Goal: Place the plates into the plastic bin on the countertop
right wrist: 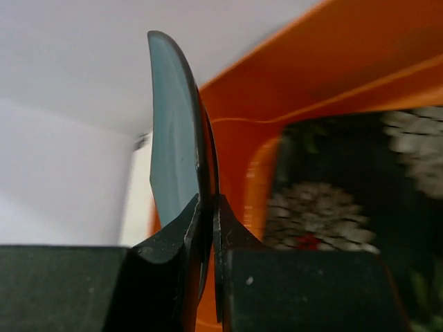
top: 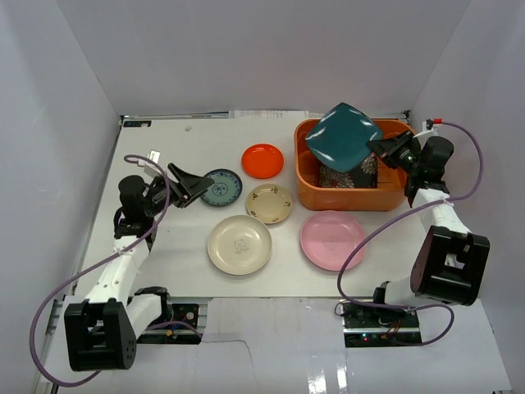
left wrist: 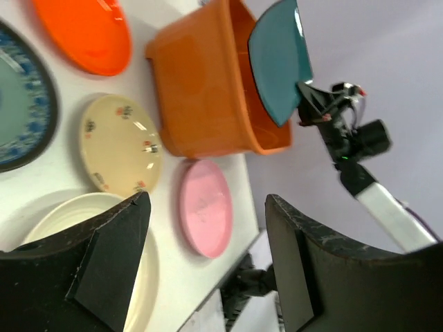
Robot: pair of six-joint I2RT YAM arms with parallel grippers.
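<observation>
Pinching teal plate (top: pixel 343 135) over plastic bin (top: pixel 344 199): R end effector (top: pixel 384 148). L end effector (top: pixel 201 187) spread, empty, by blue-patterned plate (top: pixel 223 189).

Setting: robotics lab test cell.
Evidence:
- White bench (top: pixel 205 139) boxed in by plain pale walls (top: pixel 246 49) at 9, 12 and 3 o'clock.
- Two white-and-black robot arms mounted at the near bench edge: left arm (top: pixel 115 271) at 7 o'clock, right arm (top: pixel 443 222) at 5 o'clock.
- Loose purple cables (top: pixel 37 328) trailing from each arm.
- Exposed circuit board (top: pixel 373 320) beside the right base.
- Household tableware laid out as test pieces: cream plate (top: pixel 238 244), pink plate (top: pixel 331 240), orange plastic bin (top: pixel 353 199).
</observation>
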